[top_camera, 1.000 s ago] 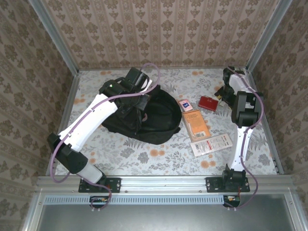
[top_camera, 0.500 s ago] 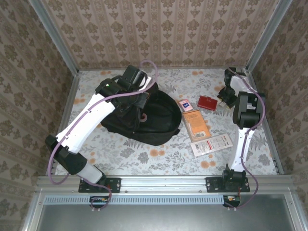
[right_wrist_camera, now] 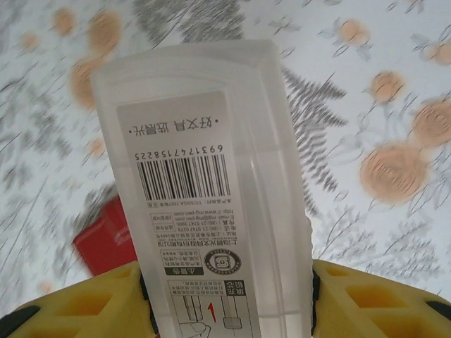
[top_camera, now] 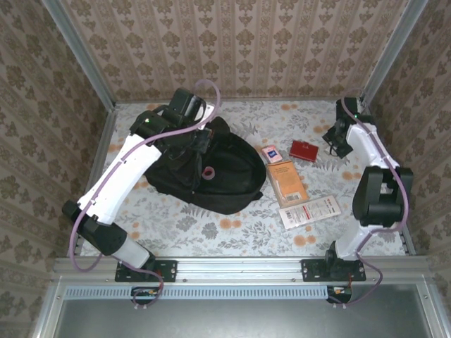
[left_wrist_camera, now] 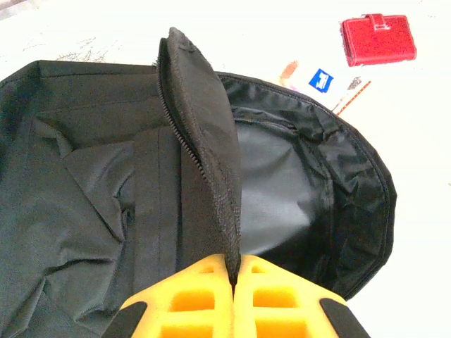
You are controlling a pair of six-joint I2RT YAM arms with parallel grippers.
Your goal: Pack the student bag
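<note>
The student bag (top_camera: pixel 225 176) is a black backpack lying left of centre, its main pocket gaping open. My left gripper (top_camera: pixel 198 139) is shut on the zipper-edged flap (left_wrist_camera: pixel 204 141) and holds it up, so the dark lining (left_wrist_camera: pixel 282 190) shows; the yellow fingertips (left_wrist_camera: pixel 204 296) pinch the flap's edge. A small pink ring (top_camera: pixel 208 173) lies inside the bag. At the back right, my right gripper (top_camera: pixel 337 139) is shut on a clear plastic case (right_wrist_camera: pixel 204 176) with a barcode label, held above the floral cloth.
A red wallet (top_camera: pixel 304 149), a pink and blue card (top_camera: pixel 270 154), an orange book (top_camera: pixel 285 182) and a long white pack (top_camera: pixel 309 210) lie between the bag and the right arm. Patterned walls and metal posts enclose the table. The wallet (right_wrist_camera: pixel 106 239) lies to the left of the case.
My left gripper has raised the flap a little. The right arm's elbow has swung down and outward while its gripper stayed at the back right.
</note>
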